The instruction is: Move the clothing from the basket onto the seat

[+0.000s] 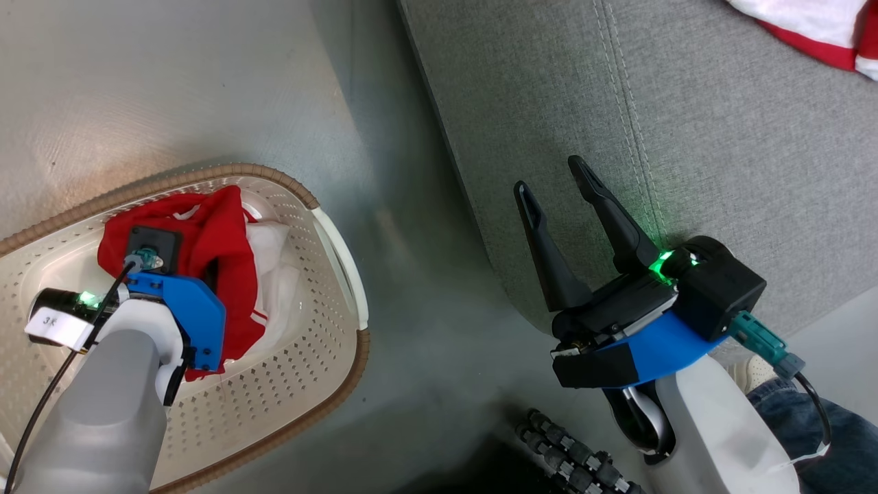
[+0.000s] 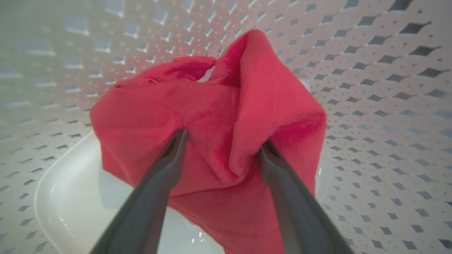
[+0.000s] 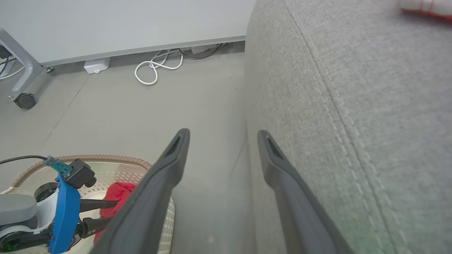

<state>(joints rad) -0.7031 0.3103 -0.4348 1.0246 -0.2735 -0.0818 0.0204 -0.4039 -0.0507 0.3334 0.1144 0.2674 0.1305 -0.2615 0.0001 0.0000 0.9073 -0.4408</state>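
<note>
Closing on a thick fold is the step in hand. The left gripper (image 2: 224, 137) stands inside the basket (image 2: 370, 88), its two fingers moderately spread. The tips press into the red garment (image 2: 275, 106) on either side of a raised ridge of cloth — nothing is clamped yet. Close fully on that ridge before lifting, as a shallow bite on a single layer would likely slip. Lift straight up until the hem clears the brown rim (image 1: 302, 189), then carry across to the seat (image 1: 686, 137).

The garment lies bunched in the basket. White cloth (image 1: 278, 274) shows beside it; whether it belongs to the same piece cannot be told. In the head view the garment's long axis runs from the far rim toward the robot, with the white-striped edge at the near end.

The right gripper (image 1: 549, 173) hovers over the seat's edge, fingers wide apart and empty. Another red-and-white garment (image 1: 809, 20) lies on the seat, well apart — place the next piece clear of it.
</note>
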